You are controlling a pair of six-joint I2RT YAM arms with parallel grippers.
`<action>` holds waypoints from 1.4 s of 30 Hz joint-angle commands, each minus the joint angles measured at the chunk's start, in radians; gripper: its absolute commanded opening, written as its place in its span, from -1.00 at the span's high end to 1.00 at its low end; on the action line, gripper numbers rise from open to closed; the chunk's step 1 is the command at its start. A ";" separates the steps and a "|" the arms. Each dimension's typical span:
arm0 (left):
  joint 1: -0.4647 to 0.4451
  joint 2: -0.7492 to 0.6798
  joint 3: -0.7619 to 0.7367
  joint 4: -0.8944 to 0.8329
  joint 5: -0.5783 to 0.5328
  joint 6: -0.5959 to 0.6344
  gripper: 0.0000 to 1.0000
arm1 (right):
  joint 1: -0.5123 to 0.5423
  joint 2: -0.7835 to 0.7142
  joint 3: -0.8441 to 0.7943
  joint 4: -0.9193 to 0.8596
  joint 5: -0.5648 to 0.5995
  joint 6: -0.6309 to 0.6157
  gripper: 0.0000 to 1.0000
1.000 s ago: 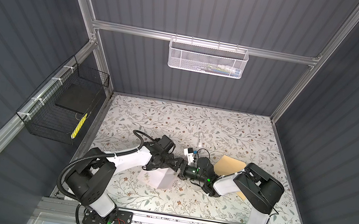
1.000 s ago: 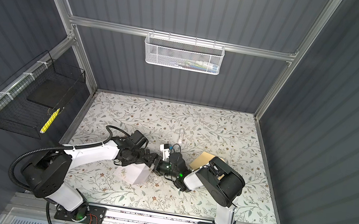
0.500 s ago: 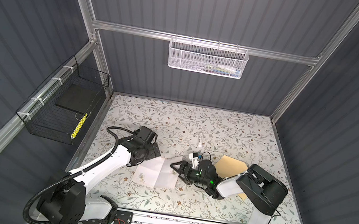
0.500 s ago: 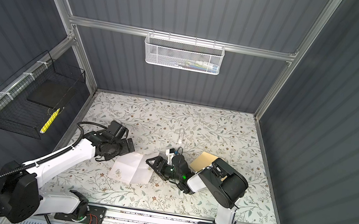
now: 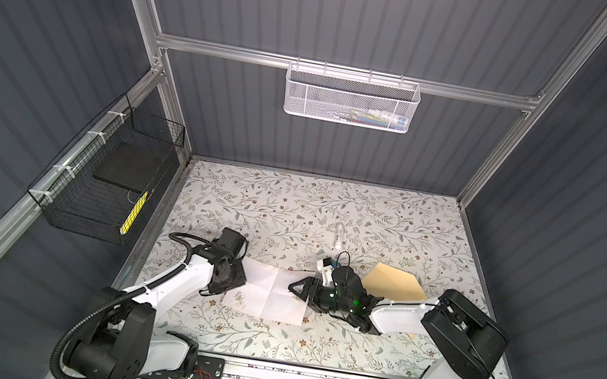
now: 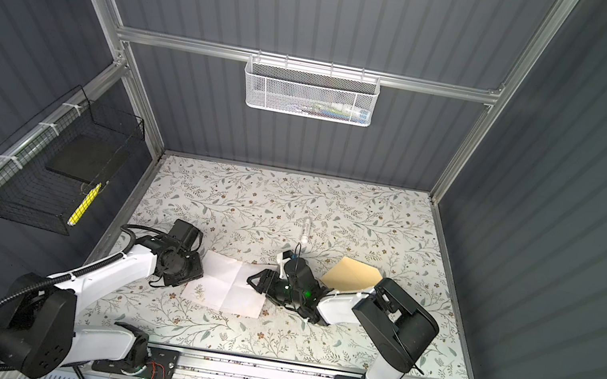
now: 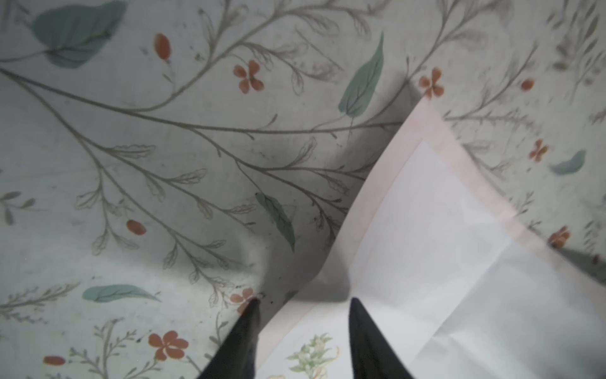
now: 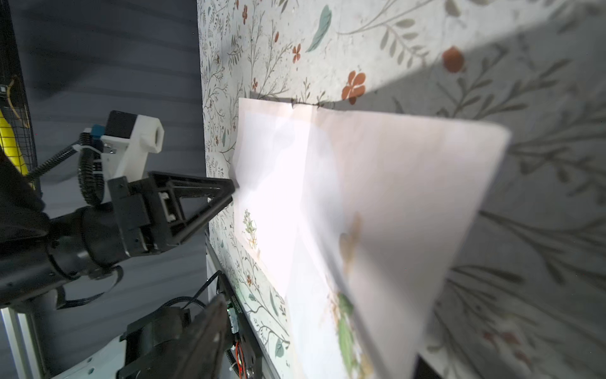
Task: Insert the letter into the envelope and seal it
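Floral tabletop (image 5: 393, 223): letter (image 5: 271, 290) lies outside envelope (image 5: 392, 284); left end effector (image 7: 304, 300) spread astride its edge; right end effector (image 5: 292, 289), state unclear.

The table cover (image 5: 290, 205) is pale cream with thin grey-green twigs, bluish-green leaves and small red-brown flowers. The letter (image 5: 271, 290) is white, with a pale pink band along its edges and a little green and yellow plant print (image 7: 311, 354) in its near left corner. The envelope (image 5: 392, 284), at the right, is plain tan. The walls (image 5: 367, 12) are dark grey with vertical ribs. The far mesh basket (image 5: 351, 98) is white; the left wire basket (image 5: 100, 184) is black, with a yellow thing (image 5: 133, 211) inside.
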 commanded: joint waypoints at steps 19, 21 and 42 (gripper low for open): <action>0.003 0.005 -0.159 0.133 0.130 0.007 0.89 | 0.063 0.120 0.270 -0.035 -0.093 -0.038 -0.59; 0.003 0.002 -0.158 0.134 0.133 0.008 0.88 | 0.062 0.156 0.289 -0.023 -0.104 -0.034 -0.60; 0.003 -0.058 0.049 -0.128 -0.110 0.031 0.62 | 0.047 0.321 0.310 -0.051 -0.052 -0.006 -0.92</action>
